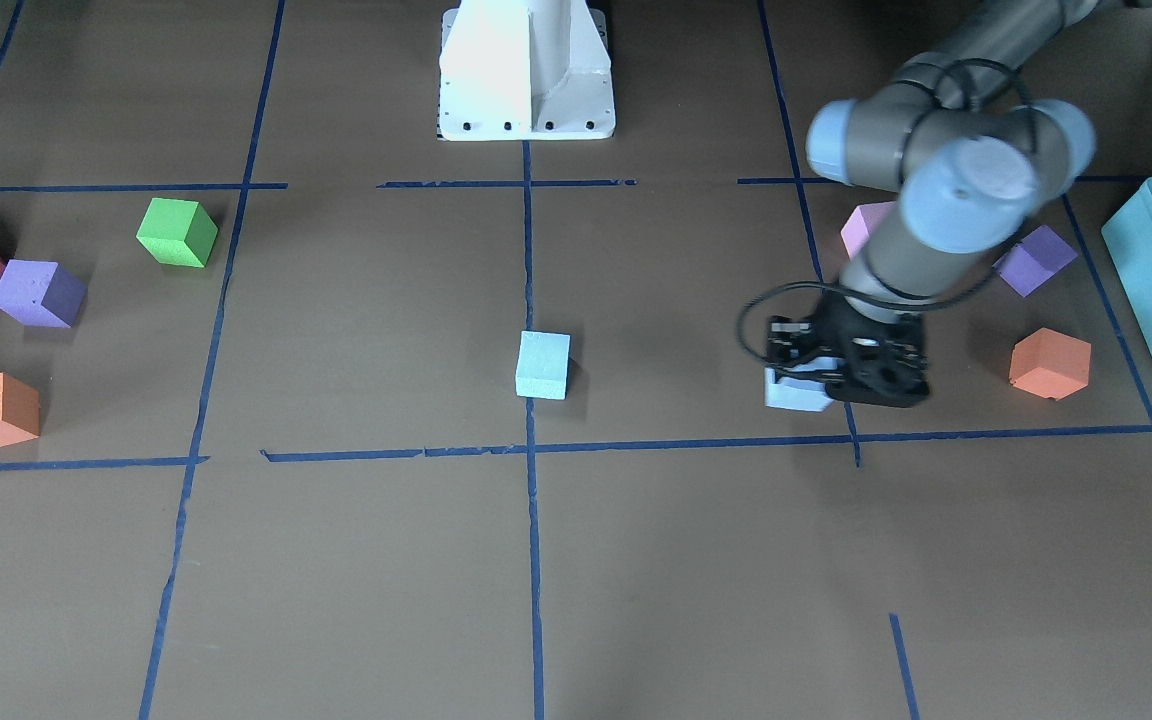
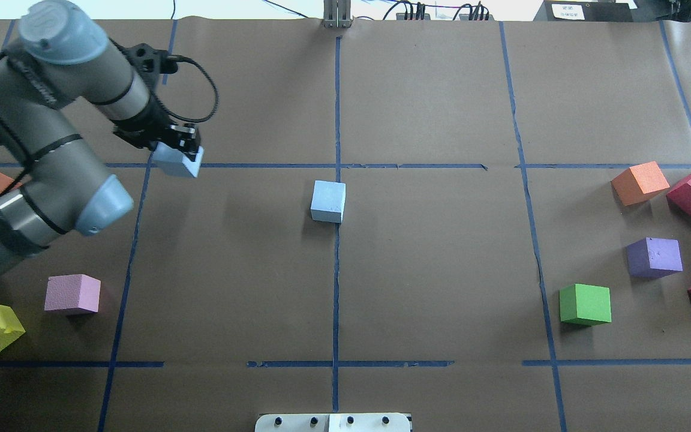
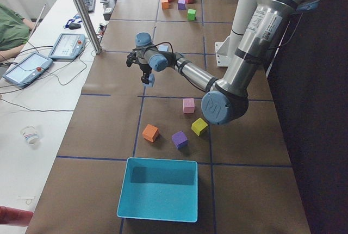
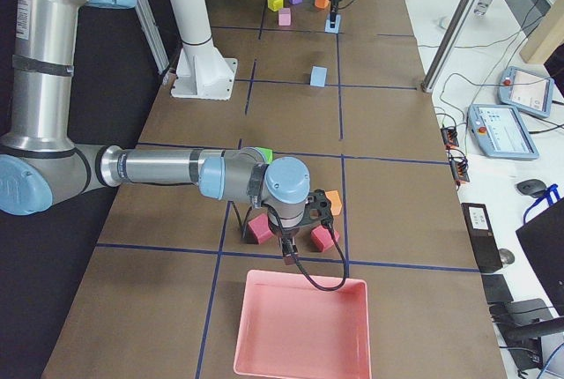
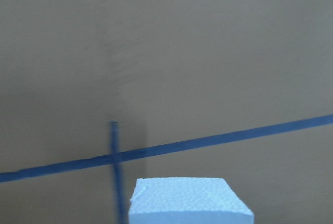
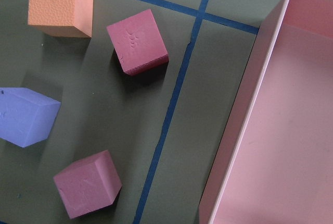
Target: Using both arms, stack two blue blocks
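Two arms: left arm at upper left of the overhead view, right arm at middle left of the right-side view. The left gripper is clamped on the first blue block. The second blue block stands alone at overhead centre. Can't tell whether the right gripper is closed.

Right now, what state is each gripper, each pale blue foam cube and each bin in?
Held pale blue foam cube: clamped, tilted, seemingly off the table.
Left gripper: shut on that cube.
Other pale blue foam cube: resting free at the table's centre.
Right gripper: open or shut, cannot tell.
Teal rectangular box: empty.
Pink rectangular tray: empty.
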`<state>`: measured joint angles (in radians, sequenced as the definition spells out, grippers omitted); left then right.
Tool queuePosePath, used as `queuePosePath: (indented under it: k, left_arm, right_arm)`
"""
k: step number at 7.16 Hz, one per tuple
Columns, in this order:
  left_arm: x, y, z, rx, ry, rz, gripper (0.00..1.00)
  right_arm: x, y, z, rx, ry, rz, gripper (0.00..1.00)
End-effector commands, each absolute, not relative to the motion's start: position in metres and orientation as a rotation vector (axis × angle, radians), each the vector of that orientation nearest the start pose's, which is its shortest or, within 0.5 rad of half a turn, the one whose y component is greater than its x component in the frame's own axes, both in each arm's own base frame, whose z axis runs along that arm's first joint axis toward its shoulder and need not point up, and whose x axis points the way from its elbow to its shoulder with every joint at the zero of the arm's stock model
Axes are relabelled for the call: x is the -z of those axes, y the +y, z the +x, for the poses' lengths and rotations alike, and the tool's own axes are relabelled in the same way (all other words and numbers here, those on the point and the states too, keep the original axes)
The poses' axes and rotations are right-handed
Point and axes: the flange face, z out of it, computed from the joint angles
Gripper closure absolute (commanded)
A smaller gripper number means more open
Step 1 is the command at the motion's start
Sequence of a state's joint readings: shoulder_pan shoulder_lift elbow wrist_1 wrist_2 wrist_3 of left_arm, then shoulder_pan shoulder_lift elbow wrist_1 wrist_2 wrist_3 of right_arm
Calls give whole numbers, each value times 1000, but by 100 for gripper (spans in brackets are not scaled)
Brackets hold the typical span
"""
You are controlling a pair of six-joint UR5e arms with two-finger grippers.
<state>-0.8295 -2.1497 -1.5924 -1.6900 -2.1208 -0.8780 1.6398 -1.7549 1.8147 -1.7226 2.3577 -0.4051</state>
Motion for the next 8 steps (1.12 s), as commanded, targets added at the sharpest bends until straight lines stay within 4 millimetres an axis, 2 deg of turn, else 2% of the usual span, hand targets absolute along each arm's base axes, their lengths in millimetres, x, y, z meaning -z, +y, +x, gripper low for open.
queuePosePath:
  k: [1,2,3,5,7,8]
  left_arm:
    - [-177,-543,518,-2,890,93,63]
    - [-158,-530,554,-28,880,109,63]
    - [-154,-516,569,-46,869,133,62]
    - [-141,-511,575,-59,881,140,60]
    - [-140,-502,583,-75,882,134,57]
    - [-142,-503,589,-76,873,127,49]
  right_arm:
    - [-636,-401,91,282,-788,100,0]
    - [-636,-401,91,282,-788,100,0]
    - [-636,-401,91,282,-788,100,0]
    - [-635,-402,91,283,-787,102,0]
    - [-635,-402,91,283,-787,102,0]
    - [-635,-403,91,282,-787,102,0]
